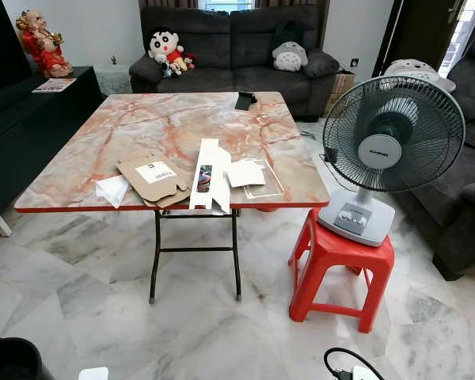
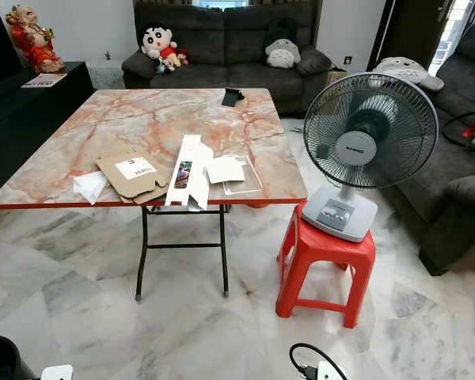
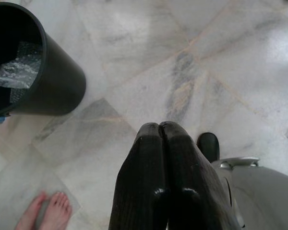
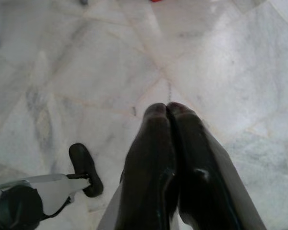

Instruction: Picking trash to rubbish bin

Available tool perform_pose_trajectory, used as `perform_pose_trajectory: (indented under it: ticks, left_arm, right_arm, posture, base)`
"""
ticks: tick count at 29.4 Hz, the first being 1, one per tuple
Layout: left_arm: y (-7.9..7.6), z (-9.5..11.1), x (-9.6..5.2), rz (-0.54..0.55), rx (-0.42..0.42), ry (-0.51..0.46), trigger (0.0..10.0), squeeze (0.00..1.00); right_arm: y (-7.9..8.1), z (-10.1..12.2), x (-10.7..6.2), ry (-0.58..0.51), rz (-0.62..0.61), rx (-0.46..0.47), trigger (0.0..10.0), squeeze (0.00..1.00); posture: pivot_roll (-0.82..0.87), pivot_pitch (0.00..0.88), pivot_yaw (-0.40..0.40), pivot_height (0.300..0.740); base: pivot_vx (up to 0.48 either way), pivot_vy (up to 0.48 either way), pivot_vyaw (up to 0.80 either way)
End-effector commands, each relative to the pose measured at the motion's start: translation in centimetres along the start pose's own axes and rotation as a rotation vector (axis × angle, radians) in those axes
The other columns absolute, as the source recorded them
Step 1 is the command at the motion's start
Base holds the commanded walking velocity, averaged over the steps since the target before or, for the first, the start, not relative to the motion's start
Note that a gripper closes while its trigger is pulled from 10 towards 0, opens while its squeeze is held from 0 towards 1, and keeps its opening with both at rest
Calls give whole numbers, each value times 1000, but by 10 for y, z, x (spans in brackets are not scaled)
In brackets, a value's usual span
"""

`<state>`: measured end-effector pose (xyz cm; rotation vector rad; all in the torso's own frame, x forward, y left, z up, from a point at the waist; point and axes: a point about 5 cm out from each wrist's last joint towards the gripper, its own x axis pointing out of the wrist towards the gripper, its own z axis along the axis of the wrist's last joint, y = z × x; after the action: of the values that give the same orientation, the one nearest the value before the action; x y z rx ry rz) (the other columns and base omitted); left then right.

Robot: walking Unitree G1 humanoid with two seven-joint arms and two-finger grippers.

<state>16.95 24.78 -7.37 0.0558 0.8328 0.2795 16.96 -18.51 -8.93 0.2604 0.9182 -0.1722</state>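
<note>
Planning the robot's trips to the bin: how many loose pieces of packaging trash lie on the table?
5, along the near edge: crumpled white paper, brown cardboard, long white box, white sheet, clear tray.

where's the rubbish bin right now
The black rubbish bin stands on the marble floor at the robot's lower left in the head views, short of the table; the left wrist view shows clear plastic inside it.

Head stereo pair facing table (image 1: 174, 127), wrist cameras facing floor (image 3: 206, 57)
</note>
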Motion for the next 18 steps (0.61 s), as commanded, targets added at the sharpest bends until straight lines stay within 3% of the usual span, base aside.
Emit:
perform_pose_trajectory:
  ticks: [1, 6, 11, 14, 17, 18]
  left_arm:
    - [0, 0, 0, 16, -21, -13, 10000, 0]
    - [-2, 1, 0, 16, -32, -26, 10000, 0]
    - [-13, 2, 0, -3, -43, -34, 10000, 0]
    - [-27, 2, -1, -40, -25, -45, 10000, 0]
    - [-27, 2, -1, -40, -25, -45, 10000, 0]
    - [-35, 1, -2, -69, -2, -42, 10000, 0]
  right_arm:
    - [9, 9, 2, -26, 43, 11, 10000, 0]
    - [10, 13, 3, -41, 60, 9, 10000, 0]
    - [0, 20, 2, -68, 50, 6, 10000, 0]
    - [-14, 31, 1, -100, 28, -1, 10000, 0]
    - [-14, 31, 1, -100, 28, -1, 10000, 0]
    - [-23, 34, 0, -113, 3, 6, 10000, 0]
  posture:
    - [28, 0, -10, 740]
    - [15, 0, -17, 740]
    - [-2, 12, -35, 740]
    - [-22, 21, -36, 740]
    - [-22, 21, -36, 740]
    - [-31, 15, -39, 740]
  base:
    - [0, 0, 0]
    - [0, 0, 0]
    - [0, 0, 0]
    - [0, 0, 0]
    - [0, 0, 0]
    - [0, 0, 0]
